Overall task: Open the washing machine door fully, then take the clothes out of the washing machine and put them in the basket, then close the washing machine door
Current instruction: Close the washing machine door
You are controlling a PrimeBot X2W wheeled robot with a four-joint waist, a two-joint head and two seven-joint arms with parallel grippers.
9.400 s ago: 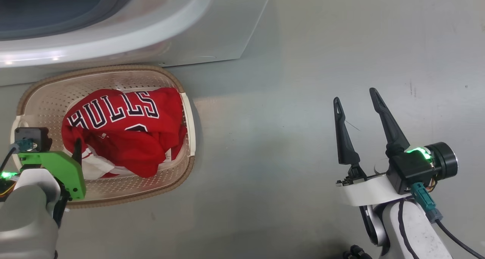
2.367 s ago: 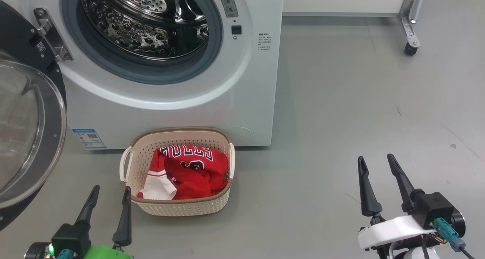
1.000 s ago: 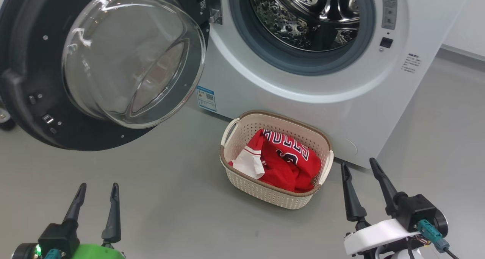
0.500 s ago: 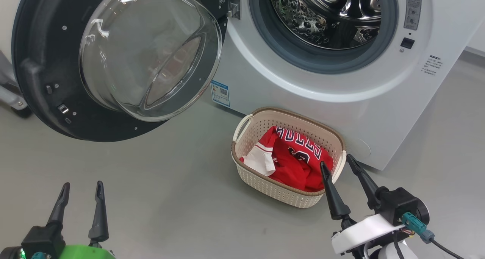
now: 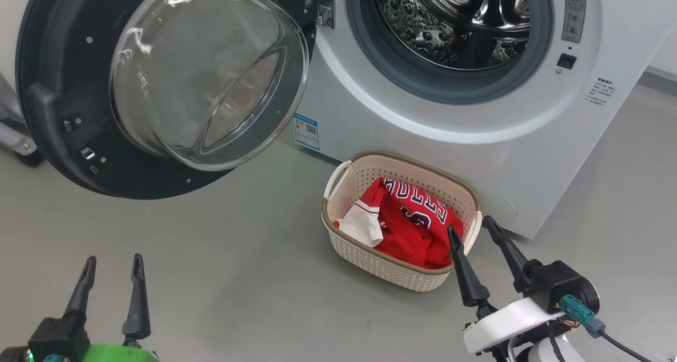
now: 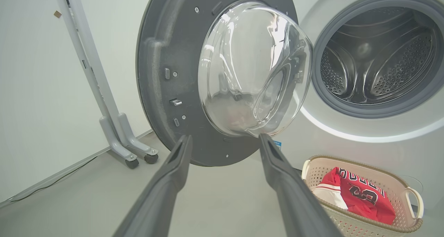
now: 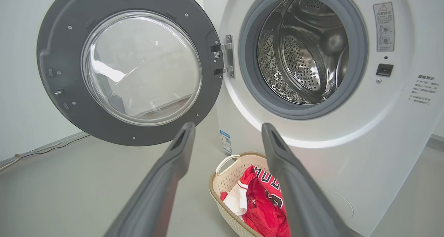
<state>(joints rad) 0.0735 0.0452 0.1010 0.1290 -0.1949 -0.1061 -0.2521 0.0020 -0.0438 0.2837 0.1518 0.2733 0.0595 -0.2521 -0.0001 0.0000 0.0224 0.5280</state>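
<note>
The clothes [image 5: 410,227] are lying in the basket [image 5: 338,174], which is standing on the floor [image 5: 238,288] against the foot of the washer [image 5: 476,139]. The red jersey is filling most of the basket, with a white, red-striped fold at the end nearer the door [image 5: 47,118]. The door is hanging wide open to the left of the washer's opening, its glass bowl bulging toward the robot. The drum [image 5: 455,23] is showing bare perforated steel, and no cloth is visible in the part in sight.

Several seconds ago the left end effector [image 5: 115,258] was hanging low over the basket, beside the jersey. It is now standing well back from the washer, fingers apart and holding nothing, and pointing at the door in its wrist view. The right end effector [image 5: 469,224] is also standing with fingers apart and empty, well back from the basket and above it. One finger is overlapping the basket rim in the head view, but is not touching it. The head camera has swung from the basket up to the door and the washer's opening. The basket and washer themselves are not shifting.

Judgement: unloading is looking complete, and closing the door is the remaining step. The left end effector is the better placed to push the door's black rim, on the side away from the hinge.
</note>
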